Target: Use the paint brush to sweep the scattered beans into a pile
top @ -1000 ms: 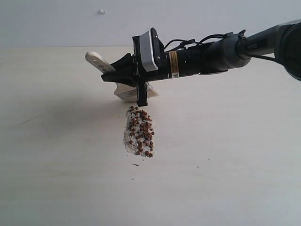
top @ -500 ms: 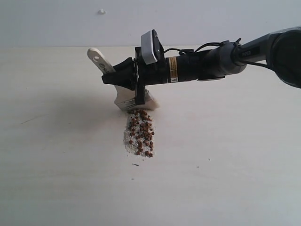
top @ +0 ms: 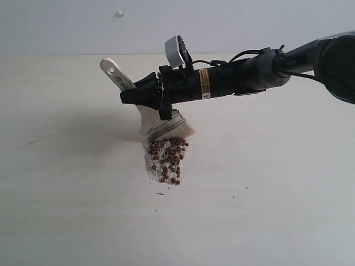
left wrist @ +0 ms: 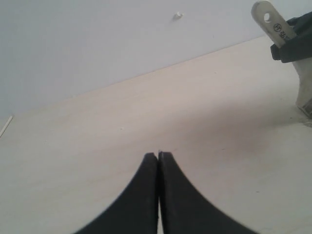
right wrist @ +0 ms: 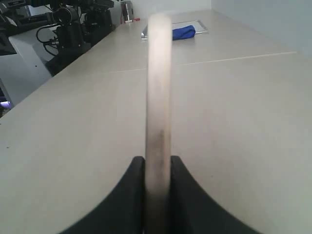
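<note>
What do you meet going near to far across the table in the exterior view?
pile → paint brush, bristles down at the pile's far end → far edge of the table → wall with a white speck

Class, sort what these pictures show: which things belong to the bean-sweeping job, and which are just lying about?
Job: paint brush; beans; right end effector, gripping the brush handle.
Lying about: blue item at the table's far end; dark equipment beside the table; left end effector, shut and empty.
</note>
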You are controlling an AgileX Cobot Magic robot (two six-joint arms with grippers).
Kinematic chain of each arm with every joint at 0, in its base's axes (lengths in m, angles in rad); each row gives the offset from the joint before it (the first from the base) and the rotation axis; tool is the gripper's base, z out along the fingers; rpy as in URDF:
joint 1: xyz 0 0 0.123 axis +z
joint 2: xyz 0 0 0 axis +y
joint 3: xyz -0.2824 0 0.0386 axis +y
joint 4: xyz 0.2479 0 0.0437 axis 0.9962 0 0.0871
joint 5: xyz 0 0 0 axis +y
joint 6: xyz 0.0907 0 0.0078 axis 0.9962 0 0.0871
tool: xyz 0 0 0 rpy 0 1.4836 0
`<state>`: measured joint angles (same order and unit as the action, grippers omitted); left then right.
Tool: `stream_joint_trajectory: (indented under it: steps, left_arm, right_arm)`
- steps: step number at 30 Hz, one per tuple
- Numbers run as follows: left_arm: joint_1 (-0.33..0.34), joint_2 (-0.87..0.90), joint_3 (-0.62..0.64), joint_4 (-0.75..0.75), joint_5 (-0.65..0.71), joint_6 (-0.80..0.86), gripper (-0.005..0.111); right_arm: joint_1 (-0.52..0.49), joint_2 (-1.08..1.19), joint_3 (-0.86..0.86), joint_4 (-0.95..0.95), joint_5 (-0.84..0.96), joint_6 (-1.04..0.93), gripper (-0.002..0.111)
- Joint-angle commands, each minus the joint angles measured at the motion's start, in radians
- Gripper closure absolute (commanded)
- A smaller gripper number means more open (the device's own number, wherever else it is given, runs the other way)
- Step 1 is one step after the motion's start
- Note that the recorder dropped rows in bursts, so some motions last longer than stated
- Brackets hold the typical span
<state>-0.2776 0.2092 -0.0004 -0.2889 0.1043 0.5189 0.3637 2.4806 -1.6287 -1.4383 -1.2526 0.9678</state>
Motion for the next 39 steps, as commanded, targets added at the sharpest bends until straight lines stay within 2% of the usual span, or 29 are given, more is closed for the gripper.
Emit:
stream_joint_trajectory:
  steps: [1, 11, 20, 24, 27, 31, 34, 37, 39]
  left_arm:
    - [0.001, -0.003, 0.000, -0.003, -0.005, -0.002, 0.107]
    - [0.001, -0.003, 0.000, -0.003, -0.005, -0.002, 0.107]
    - [0.001, -0.003, 0.000, -0.003, -0.005, -0.002, 0.107]
    - [0.001, -0.003, 0.000, -0.003, -0.005, -0.002, 0.107]
    - [0.001, -0.003, 0.000, -0.003, -0.005, -0.002, 0.107]
    - [0.001, -0.003, 0.000, -0.003, -0.005, -0.002, 0.107]
    - [0.001, -0.003, 0.000, -0.003, -0.005, -0.002, 0.107]
    - [0.001, -0.003, 0.000, -0.003, -0.005, -0.002, 0.107]
    - [0.001, -0.003, 0.000, -0.003, -0.005, -0.002, 0.107]
  right_arm:
    - [-0.003, -0.016, 0.003, -0.036, 0.032, -0.021, 0.108]
    - [-0.003, -0.095, 0.003, 0.052, 0.045, -0.185, 0.108]
    - [-0.003, -0.167, 0.043, 0.059, 0.266, -0.233, 0.108]
    - [-0.003, -0.229, 0.111, 0.119, 0.387, -0.321, 0.108]
    - [-0.003, -0.282, 0.203, 0.184, 0.402, -0.443, 0.108]
    - [0.013, -0.361, 0.355, 0.431, 0.449, -0.676, 0.108]
    - [0.044, -0.426, 0.486, 0.717, 0.499, -0.968, 0.108]
    - [0.081, -0.449, 0.591, 1.053, 0.447, -1.281, 0.108]
    - [0.104, -0.443, 0.636, 1.178, 0.363, -1.376, 0.108]
